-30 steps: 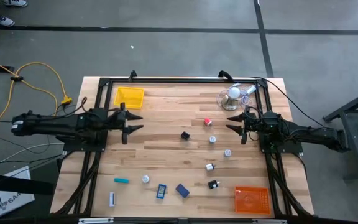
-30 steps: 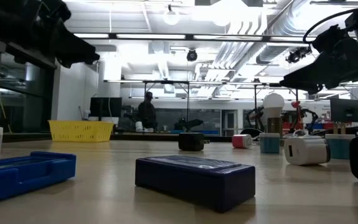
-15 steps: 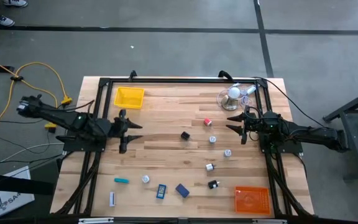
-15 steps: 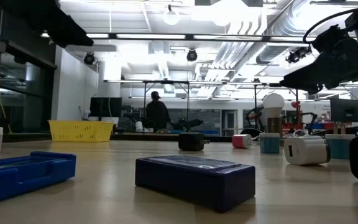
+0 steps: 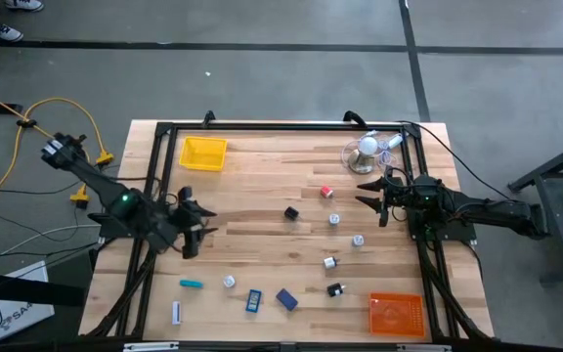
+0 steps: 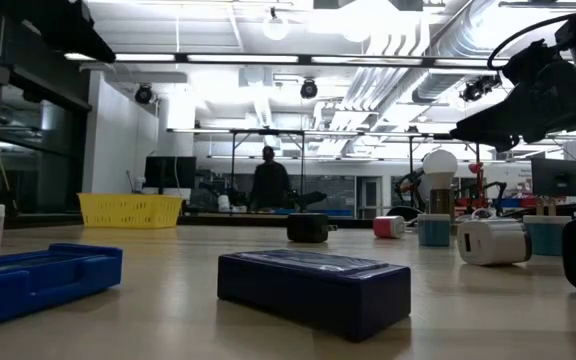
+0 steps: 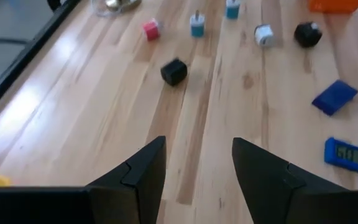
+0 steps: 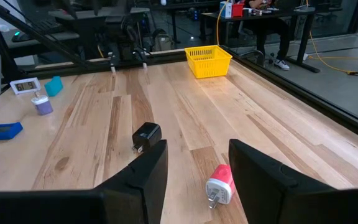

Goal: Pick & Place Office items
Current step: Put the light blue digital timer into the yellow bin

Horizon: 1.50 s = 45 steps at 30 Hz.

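Observation:
The office items lie scattered on the wooden table (image 5: 252, 186): a red bit (image 5: 326, 192), a black block (image 5: 290, 213), silver-white bits (image 5: 358, 240), a black bit (image 5: 334, 289), two blue blocks (image 5: 286, 298), a teal stick (image 5: 192, 285) and a white stick (image 5: 176, 313). My left gripper (image 5: 199, 227) is open and empty at the table's left, above bare wood; its wrist view shows its fingers apart (image 7: 197, 146) and the black block (image 7: 174, 71) beyond them. My right gripper (image 5: 364, 194) is open and empty at the right, with the red bit (image 8: 219, 183) just ahead of it.
A yellow tray (image 5: 203, 153) stands at the far left and an orange tray (image 5: 397, 314) at the near right. A white ball-shaped object with a clear tangle (image 5: 368, 147) sits at the far right. A black frame runs along the table's edges. A person stands in the room behind (image 6: 270, 185).
My left gripper has gone toward the table's near edge, its arm swinging round behind it, and stays open. My right gripper has kept still. The person in the room behind has walked to the right.

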Each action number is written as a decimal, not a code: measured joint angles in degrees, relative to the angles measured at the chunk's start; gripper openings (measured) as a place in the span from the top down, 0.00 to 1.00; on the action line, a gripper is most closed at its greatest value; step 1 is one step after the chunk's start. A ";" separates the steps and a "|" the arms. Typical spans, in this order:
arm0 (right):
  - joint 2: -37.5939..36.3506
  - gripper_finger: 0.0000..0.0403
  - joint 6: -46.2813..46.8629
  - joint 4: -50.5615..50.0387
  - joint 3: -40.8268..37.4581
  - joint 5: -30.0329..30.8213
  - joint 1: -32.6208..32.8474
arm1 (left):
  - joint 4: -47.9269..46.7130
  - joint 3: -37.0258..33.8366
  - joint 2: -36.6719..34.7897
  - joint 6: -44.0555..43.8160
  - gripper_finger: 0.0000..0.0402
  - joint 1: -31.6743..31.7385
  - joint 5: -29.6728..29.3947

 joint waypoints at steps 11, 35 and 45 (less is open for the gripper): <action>-0.02 0.61 0.01 0.00 0.01 0.00 0.01 | -14.69 8.27 12.38 -14.94 0.56 -2.36 10.91; -0.01 0.61 -0.01 0.00 0.01 -0.01 0.00 | -12.38 8.27 25.55 -26.64 0.56 -22.53 14.72; -0.01 0.61 0.00 0.00 0.00 -0.01 0.00 | -9.96 8.27 28.82 -27.31 0.56 -22.50 15.96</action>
